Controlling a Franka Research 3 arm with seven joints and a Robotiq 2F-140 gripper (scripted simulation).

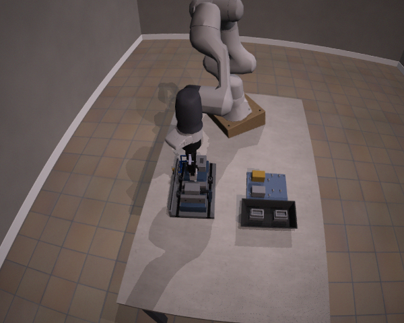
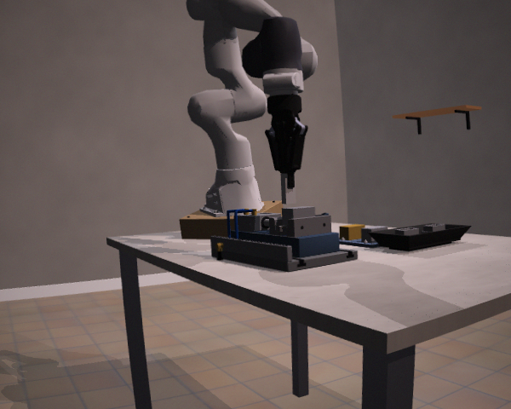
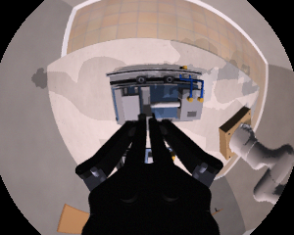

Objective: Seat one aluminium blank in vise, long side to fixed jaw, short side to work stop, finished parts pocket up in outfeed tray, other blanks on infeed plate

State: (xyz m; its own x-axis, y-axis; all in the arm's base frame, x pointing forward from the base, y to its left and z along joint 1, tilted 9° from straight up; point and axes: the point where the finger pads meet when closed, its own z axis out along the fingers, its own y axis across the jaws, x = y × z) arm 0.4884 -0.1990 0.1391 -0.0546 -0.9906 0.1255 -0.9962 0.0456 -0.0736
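Observation:
My gripper point(image 1: 193, 177) is shut and empty, pointing straight down over the vise. In the side view its fingertips point(image 2: 288, 193) hang just above the vise opening, close to the grey aluminium blank point(image 2: 297, 212) that rises a little above the jaws. That blank point(image 1: 192, 188) lies in the opening beside the near end block, the fixed jaw point(image 1: 193, 202). The blue hoses point(image 1: 183, 163) are at the far end. In the wrist view the shut fingers reach only the lower edge of the vise point(image 3: 157, 98). The work stop is hidden.
The blue infeed plate point(image 1: 266, 186) holds a brass blank point(image 1: 258, 175) and an aluminium blank point(image 1: 258, 191), both flat. The black outfeed tray point(image 1: 268, 214) holds two finished parts point(image 1: 256, 214) point(image 1: 281, 214), pockets up. The arm's wooden base point(image 1: 240, 120) stands behind.

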